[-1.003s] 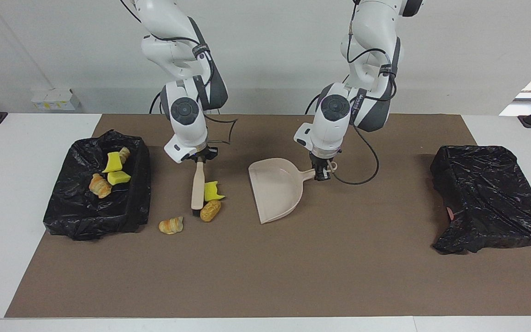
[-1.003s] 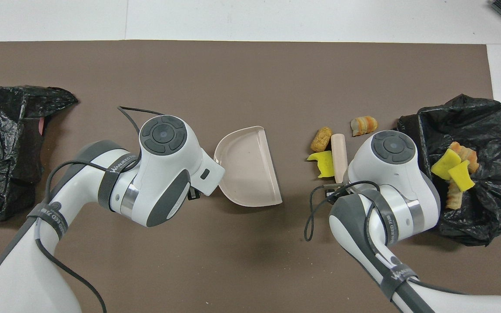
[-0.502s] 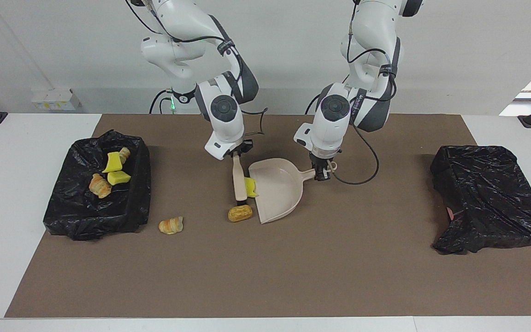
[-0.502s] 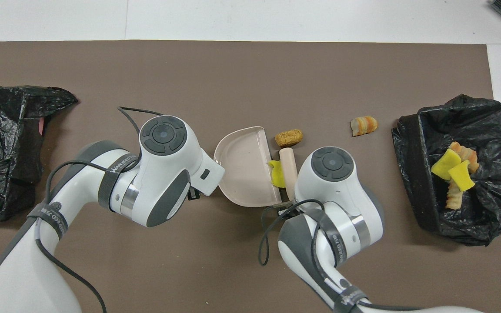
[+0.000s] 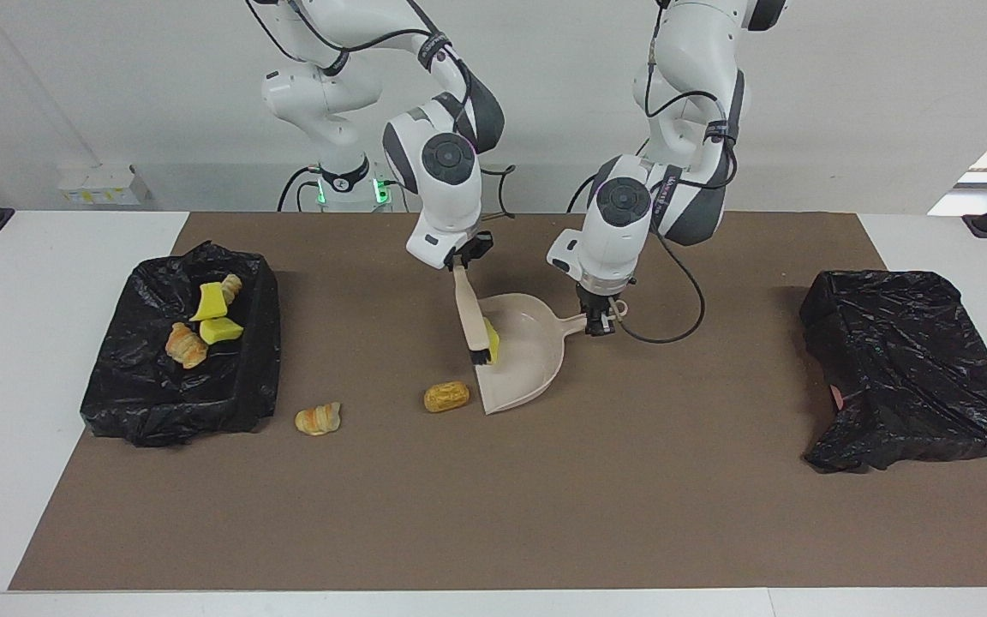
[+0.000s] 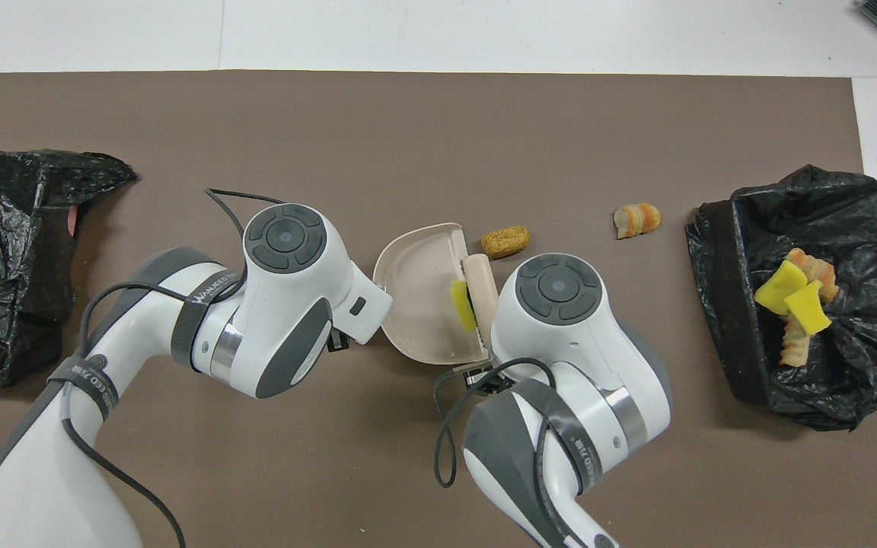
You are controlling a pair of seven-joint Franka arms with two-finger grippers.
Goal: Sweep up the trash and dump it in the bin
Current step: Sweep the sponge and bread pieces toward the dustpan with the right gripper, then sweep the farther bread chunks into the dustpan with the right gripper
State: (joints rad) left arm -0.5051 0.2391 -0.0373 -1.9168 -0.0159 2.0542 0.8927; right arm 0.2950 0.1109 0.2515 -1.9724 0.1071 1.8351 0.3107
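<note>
Centrally, a brown mat (image 5: pixel 493 497) covers the white tabletop (image 5: pixel 39 343) before a pale wall (image 5: pixel 845 103). The right pincer (image 5: pixel 460 264) is clamped on the brush (image 5: pixel 469 313), the left pincer (image 5: pixel 601 323) on the dustpan (image 5: pixel 528 360). One yellow sponge chunk (image 5: pixel 492 341) lies in the dustpan; a bread roll (image 5: pixel 446 396) and a croissant (image 5: pixel 318 418) lie on the mat; further trash (image 5: pixel 202 321) lies in the black-lined bin (image 5: pixel 142 394).

White wall (image 5: pixel 845 103), white table (image 5: pixel 39 283)

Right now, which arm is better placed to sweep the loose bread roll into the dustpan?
Right. Its tool holds the brush at the dustpan mouth, and the bread roll lies on the mat just outside it. The left tool is holding the dustpan's handle.
</note>
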